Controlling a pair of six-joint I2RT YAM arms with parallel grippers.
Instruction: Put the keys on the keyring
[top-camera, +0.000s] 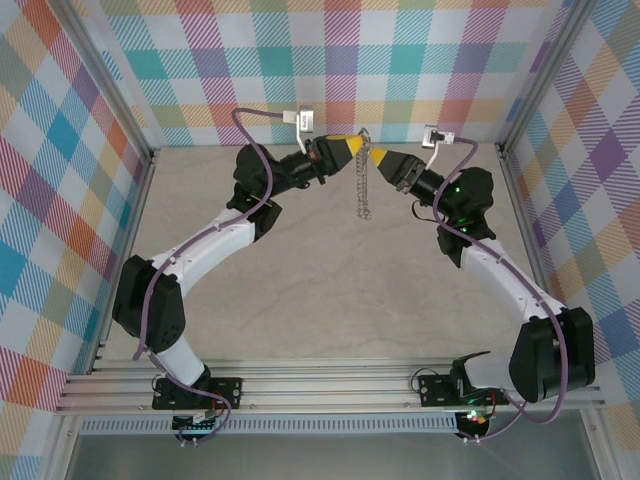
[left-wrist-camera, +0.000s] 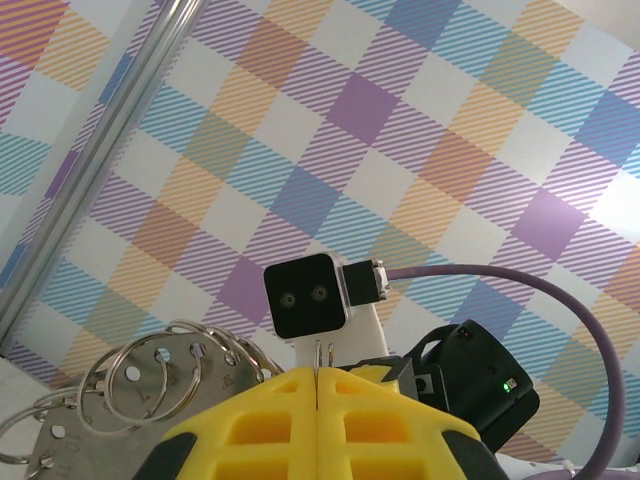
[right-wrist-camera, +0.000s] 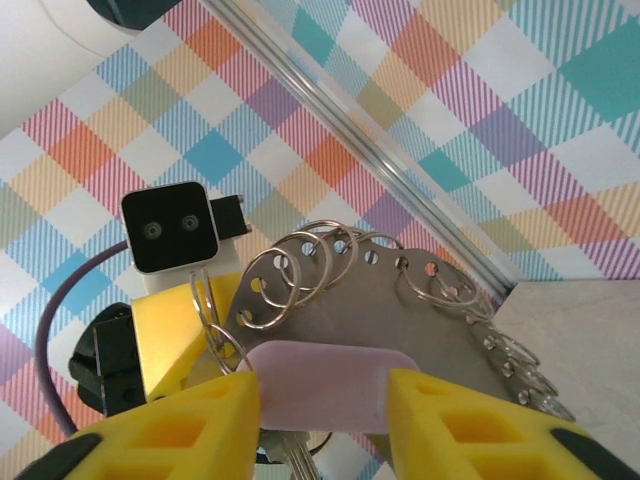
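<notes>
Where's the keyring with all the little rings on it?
In the top view the keyring hangs over the far middle of the table, between the tips of the left gripper and the right gripper, which is part open.

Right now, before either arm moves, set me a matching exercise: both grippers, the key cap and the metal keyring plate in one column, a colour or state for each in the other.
Things
1. left gripper
2. right gripper
3. key cap
4. keyring plate

Colour or state
A. pink
B. shut on a split ring
C. edged with many more rings through its holes
D. fingers part open in front of the cap

Pairs: 1-B, 2-D, 3-A, 4-C
</notes>
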